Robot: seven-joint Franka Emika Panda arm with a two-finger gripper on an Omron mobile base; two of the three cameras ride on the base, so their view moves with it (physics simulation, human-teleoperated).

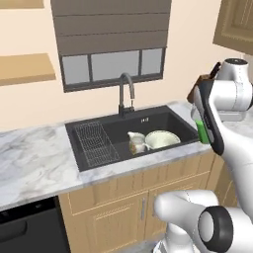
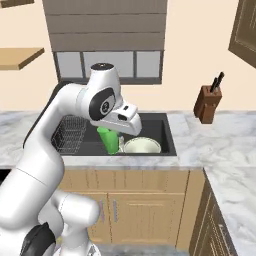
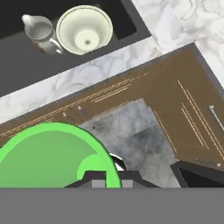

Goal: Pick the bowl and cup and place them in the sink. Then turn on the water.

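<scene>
The pincer [image 3: 109,177], apparently clamped on the small bright green tapered cup [image 3: 52,157], hangs in front of the black recessed sink [image 1: 163,116], where the pale cream-green bowl [image 1: 160,139] already lies.

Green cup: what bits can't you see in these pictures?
- Cup in the left base view: mostly behind the white arm.
- Cup in the hand view: cut off at the bottom edge.
- Claw fingers gripping it: hidden by the arm in both base views.
</scene>
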